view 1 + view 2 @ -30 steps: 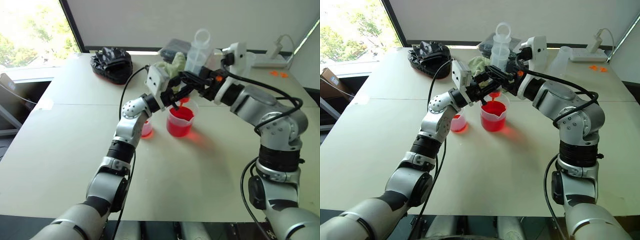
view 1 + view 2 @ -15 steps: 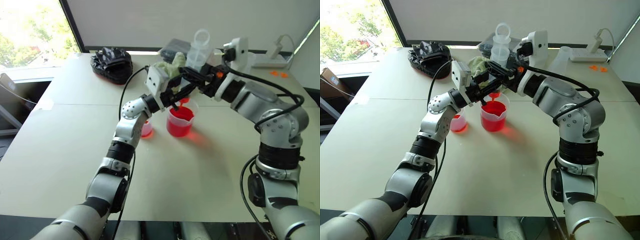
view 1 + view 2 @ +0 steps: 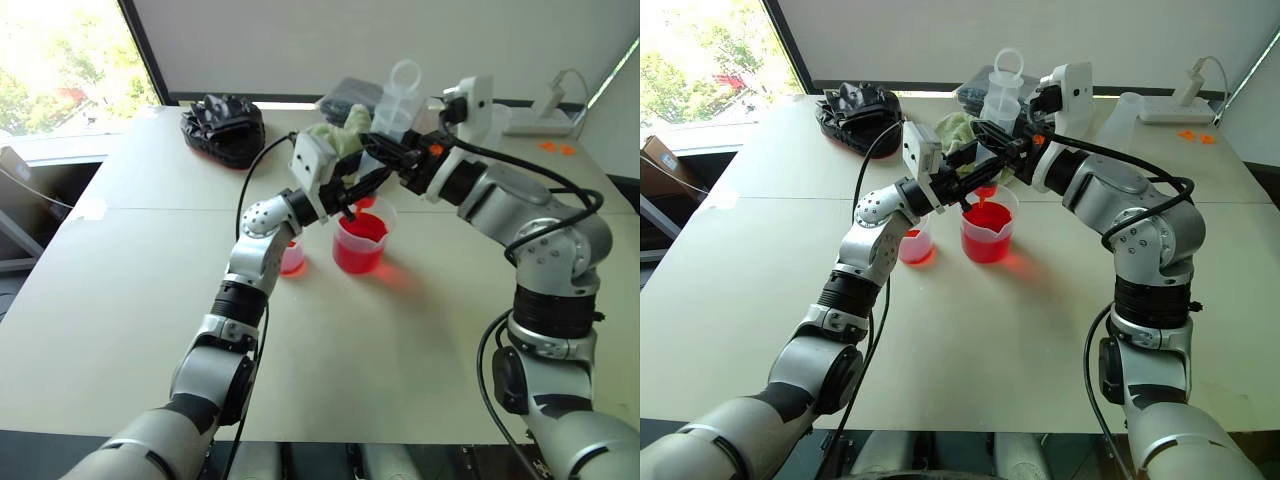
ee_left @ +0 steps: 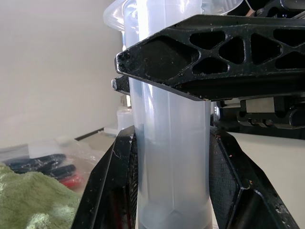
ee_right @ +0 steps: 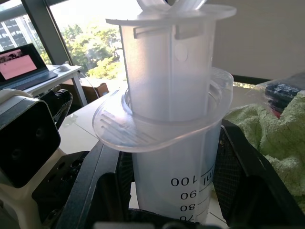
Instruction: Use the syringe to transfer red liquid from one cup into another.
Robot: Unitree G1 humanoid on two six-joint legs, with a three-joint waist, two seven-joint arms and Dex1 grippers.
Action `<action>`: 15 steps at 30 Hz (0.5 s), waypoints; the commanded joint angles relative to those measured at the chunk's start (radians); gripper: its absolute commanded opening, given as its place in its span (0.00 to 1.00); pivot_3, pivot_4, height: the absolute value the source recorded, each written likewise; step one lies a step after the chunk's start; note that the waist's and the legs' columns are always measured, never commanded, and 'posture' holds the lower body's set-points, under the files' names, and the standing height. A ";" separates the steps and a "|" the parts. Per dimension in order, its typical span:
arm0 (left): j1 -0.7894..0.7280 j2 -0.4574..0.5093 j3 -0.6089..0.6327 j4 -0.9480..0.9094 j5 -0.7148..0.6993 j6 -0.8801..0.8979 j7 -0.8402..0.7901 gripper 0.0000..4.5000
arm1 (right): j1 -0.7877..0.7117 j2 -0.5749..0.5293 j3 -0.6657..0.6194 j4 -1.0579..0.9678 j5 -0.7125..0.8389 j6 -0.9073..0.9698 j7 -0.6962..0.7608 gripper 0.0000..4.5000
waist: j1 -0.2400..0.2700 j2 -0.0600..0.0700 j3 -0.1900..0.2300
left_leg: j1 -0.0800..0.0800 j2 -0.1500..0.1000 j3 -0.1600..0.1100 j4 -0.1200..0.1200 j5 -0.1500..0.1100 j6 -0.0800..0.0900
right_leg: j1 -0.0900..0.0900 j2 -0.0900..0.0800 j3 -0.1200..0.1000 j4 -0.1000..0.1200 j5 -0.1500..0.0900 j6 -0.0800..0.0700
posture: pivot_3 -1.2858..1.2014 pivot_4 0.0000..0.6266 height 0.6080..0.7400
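The clear syringe point(image 3: 396, 100) stands tilted above the beaker point(image 3: 361, 246), ring loop at the top; its tip is hidden behind the fingers. My left gripper point(image 3: 349, 193) is shut on the lower barrel point(image 4: 171, 143), with a finger point(image 4: 108, 191) on each side. My right gripper point(image 3: 377, 152) is shut on the upper barrel just under the flange point(image 5: 162, 129), its fingers point(image 5: 240, 167) hugging both sides. Red liquid point(image 3: 985, 238) fills the lower part of the beaker. The small cup point(image 3: 292, 260), with a little red in it, sits behind my left forearm.
A black bag point(image 3: 224, 126) lies at the far left of the table. A green cloth point(image 3: 341, 130) and a packet of pens point(image 3: 350, 94) lie behind the beaker. A white power strip point(image 3: 541, 118) and orange bits point(image 3: 556, 147) are far right.
The right gripper's fingers have closed in on the syringe barrel. Both arms and the syringe stay where they were.
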 commanded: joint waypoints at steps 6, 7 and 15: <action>-0.033 0.039 0.014 -0.072 -0.053 0.095 -0.064 0.30 | -0.023 -0.015 0.009 -0.018 -0.030 -0.033 0.044 0.37 | -0.002 0.000 0.000 | 0.000 0.000 0.000 0.000 0.000 0.000 | 0.000 0.000 0.000 0.000 0.000 0.000 | 0.52 0.24 1.00; -0.034 0.040 0.015 -0.070 -0.052 0.099 -0.060 0.30 | -0.024 -0.015 0.010 -0.017 -0.033 -0.034 0.047 0.37 | -0.002 0.000 0.000 | 0.000 0.000 0.000 0.000 0.000 0.000 | 0.000 0.000 0.000 0.000 0.000 0.000 | 0.52 0.24 1.00; -0.031 0.051 0.003 -0.081 -0.032 0.104 -0.061 0.87 | -0.028 -0.007 0.008 -0.019 -0.041 -0.032 0.055 0.37 | -0.001 0.000 0.000 | 0.000 0.000 0.000 0.000 0.000 0.000 | 0.000 0.000 0.000 0.000 0.000 0.000 | 0.52 0.24 1.00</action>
